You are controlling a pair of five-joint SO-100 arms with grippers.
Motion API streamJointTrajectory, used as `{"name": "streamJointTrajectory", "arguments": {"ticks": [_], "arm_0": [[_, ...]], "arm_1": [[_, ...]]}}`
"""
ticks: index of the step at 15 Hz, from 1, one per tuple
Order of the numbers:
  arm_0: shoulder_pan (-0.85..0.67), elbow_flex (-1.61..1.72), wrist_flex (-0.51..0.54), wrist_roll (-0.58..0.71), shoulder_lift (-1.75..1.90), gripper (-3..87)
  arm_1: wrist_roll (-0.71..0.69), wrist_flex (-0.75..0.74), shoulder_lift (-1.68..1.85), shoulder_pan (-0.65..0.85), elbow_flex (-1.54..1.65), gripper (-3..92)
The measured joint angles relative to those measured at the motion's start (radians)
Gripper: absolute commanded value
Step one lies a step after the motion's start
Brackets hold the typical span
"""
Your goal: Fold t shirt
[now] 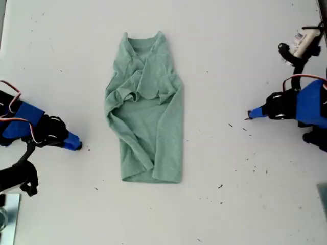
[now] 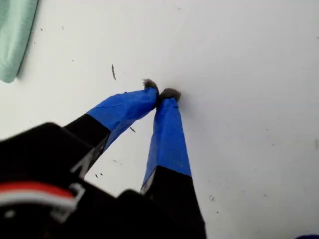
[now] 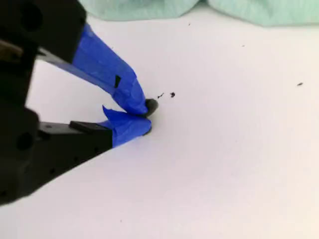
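Observation:
The pale green t shirt lies in the middle of the white table, collar toward the exterior view's top, with both sides folded in so it forms a narrow, wrinkled strip. My first gripper is at the exterior view's right, well clear of the shirt. Its blue-taped tips are shut on nothing, and only an edge of the t shirt shows. My second gripper is at the exterior view's left, low over the table. It is also shut and empty, with the t shirt ahead of it.
Small dark specks dot the table, mostly toward the exterior view's lower right. A white-and-black fixture with cables stands at that view's upper right. A metallic object sits at its lower left corner.

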Motion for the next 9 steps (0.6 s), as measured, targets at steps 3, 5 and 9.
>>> {"name": "streamJointTrajectory", "arguments": {"ticks": [3,5,9], "arm_0": [[0.006,-0.038,-0.041,-0.008,-0.138,-0.1],[0.008,-0.195,0.046,0.008,-0.299,-0.1],[-0.012,-1.121,0.58,0.158,-0.853,15.6]], "arm_1": [[0.011,0.0,0.0,-0.003,0.0,2.2],[0.038,-0.014,-0.009,-0.064,-0.015,2.2],[0.081,-0.054,-0.64,-0.215,-0.657,2.1]]}}
